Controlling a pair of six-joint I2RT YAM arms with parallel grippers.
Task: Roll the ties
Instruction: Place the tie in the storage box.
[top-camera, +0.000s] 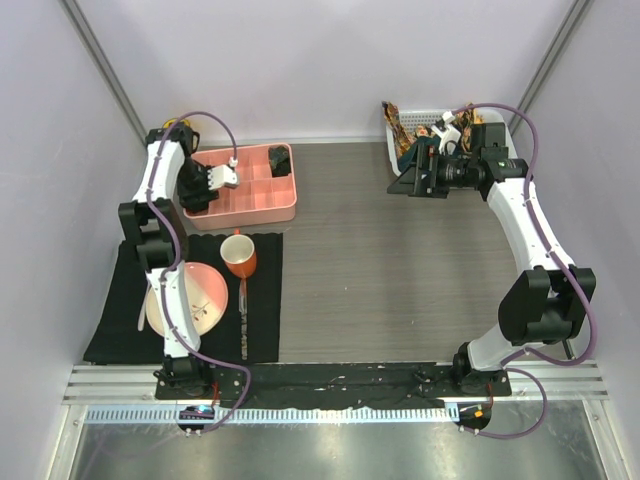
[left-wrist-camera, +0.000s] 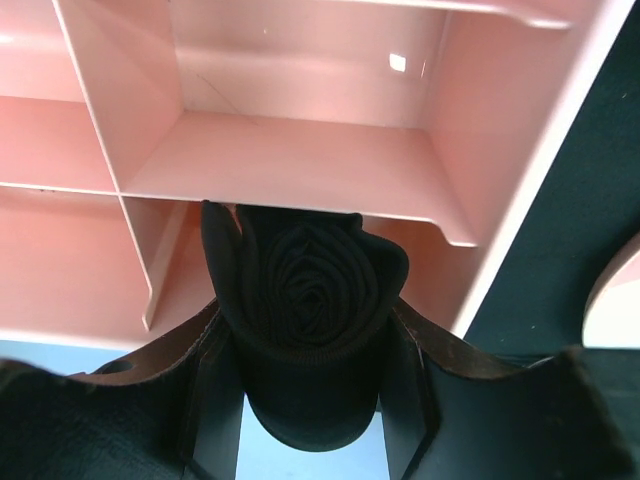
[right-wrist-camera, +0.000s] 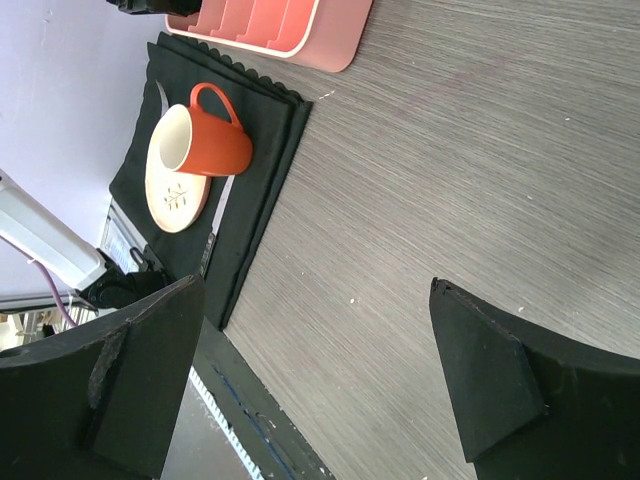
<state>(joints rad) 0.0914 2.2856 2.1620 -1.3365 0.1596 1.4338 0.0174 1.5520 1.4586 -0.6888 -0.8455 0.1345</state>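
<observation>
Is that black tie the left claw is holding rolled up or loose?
Rolled up: the black tie shows a tight spiral end-on, pinched in the left gripper over the pink tray.

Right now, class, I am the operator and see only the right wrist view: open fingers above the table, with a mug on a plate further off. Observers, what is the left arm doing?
Observer: The left gripper is shut on a rolled black tie at a compartment of the pink tray.
Operator: Does the tray hold any other roll?
Observer: Yes. In the top view, one dark roll sits in the tray's far right corner compartment.
Operator: Where are the ties that are not yet rolled?
Observer: Patterned ties lie in a white basket at the table's far right corner, close to the right gripper.
</observation>
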